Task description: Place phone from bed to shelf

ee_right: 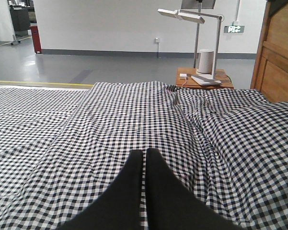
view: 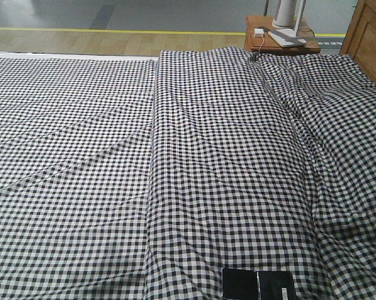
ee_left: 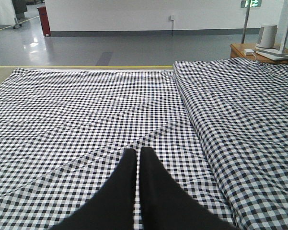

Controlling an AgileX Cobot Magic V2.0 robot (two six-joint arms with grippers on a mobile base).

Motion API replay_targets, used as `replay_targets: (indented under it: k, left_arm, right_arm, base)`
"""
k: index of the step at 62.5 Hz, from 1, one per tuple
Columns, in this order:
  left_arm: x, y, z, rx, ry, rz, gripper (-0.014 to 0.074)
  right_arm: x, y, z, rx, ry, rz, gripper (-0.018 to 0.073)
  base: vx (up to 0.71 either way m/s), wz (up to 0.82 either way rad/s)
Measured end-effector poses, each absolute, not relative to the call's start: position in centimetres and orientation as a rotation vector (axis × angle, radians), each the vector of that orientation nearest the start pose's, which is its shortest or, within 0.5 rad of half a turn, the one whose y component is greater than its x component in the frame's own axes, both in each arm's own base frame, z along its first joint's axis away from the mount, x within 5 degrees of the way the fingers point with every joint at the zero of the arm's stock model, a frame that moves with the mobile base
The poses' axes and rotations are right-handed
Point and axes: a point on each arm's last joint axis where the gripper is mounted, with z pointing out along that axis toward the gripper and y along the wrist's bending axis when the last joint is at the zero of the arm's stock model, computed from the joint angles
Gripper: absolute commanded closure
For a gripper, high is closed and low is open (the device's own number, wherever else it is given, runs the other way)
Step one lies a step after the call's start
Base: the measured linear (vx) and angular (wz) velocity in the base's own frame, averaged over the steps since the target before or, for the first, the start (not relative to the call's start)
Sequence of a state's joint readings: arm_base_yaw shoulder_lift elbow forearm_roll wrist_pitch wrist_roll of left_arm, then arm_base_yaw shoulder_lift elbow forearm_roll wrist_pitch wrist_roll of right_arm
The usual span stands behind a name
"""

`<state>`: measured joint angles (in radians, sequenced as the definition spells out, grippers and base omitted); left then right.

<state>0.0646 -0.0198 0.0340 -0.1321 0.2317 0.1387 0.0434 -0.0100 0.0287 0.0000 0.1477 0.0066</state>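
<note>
Bedding: the wide bed (view: 81, 156) with wrinkled black-and-white gingham check fills all three views. A folded quilt edge forms a ridge running from 12 to 6 o'clock in the front view. The soft, creased cloth gives uneven support to anything lying on it.
Headboard side: a brown panelled wooden unit (ee_right: 278, 62) stands at 2 o'clock, beyond the bed's far corner.
Bedside furniture: a small reddish-brown side table (view: 276, 50) sits at 1 o'clock and carries a white desk lamp (ee_right: 182, 15) and a white cylinder (ee_right: 205, 60). It is not the destination.
Shelf: not in view, so its position cannot be stated.
Left gripper: the black two-finger left gripper (ee_left: 137, 151) hovers low over the flat sheet with its jaws pressed together and holds nothing. It points toward 12 o'clock.
Right gripper: the black two-finger right gripper (ee_right: 145, 151) has its jaws pressed together, also empty, above the quilted half of the bed.
Phone: the thin glossy black folding phone (view: 258, 284) lies flat and opened on the bedding at 5 o'clock, at the lower edge of the front view, the near side of the bed. Neither wrist view shows it.
Assessment: pickup has not begun. The right arm appears to be on the phone's side. A flat phone on yielding fabric probably calls for spread jaws and an edge grip.
</note>
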Motion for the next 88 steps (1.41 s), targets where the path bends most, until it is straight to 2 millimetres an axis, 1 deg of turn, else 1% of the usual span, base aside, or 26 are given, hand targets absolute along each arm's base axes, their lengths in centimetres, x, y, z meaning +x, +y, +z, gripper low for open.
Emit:
replay_targets:
  k: [28, 35, 47, 56, 74, 82, 88]
  left_arm:
    - [5.5, 0.1, 18.2, -0.025, 1.727, 0.029, 0.0596]
    - [5.5, 0.1, 18.2, -0.025, 1.727, 0.029, 0.0596]
    - [5.5, 0.1, 18.2, -0.025, 1.727, 0.029, 0.0596]
    - [5.5, 0.1, 18.2, -0.025, 1.727, 0.029, 0.0596]
    - [5.5, 0.1, 18.2, -0.025, 1.727, 0.029, 0.0596]
    - [5.5, 0.1, 18.2, -0.025, 1.727, 0.029, 0.0596]
    - [5.5, 0.1, 18.2, -0.025, 1.727, 0.029, 0.0596]
  right_arm:
    - [5.7, 0.2, 19.2, -0.035, 1.629, 0.033, 0.0568]
    - [5.7, 0.2, 19.8, -0.034, 1.568, 0.034, 0.0568]
    - [5.5, 0.2, 21.7, -0.049, 1.353, 0.013, 0.0568]
    - [5.3, 0.2, 22.5, -0.051, 1.3, 0.007, 0.0568]
    - [4.0, 0.2, 27.6, -0.068, 1.167, -0.027, 0.0568]
    - [3.8, 0.2, 29.8, -0.07, 1.179, -0.028, 0.0568]
    - [4.3, 0.2, 31.5, -0.073, 1.216, -0.029, 0.0568]
  base:
    - [0.0, 0.0]
    - [0.0, 0.0]
    - [0.0, 0.0]
    - [0.0, 0.0]
    - [0.0, 0.0]
    - [0.0, 0.0]
    - [0.0, 0.0]
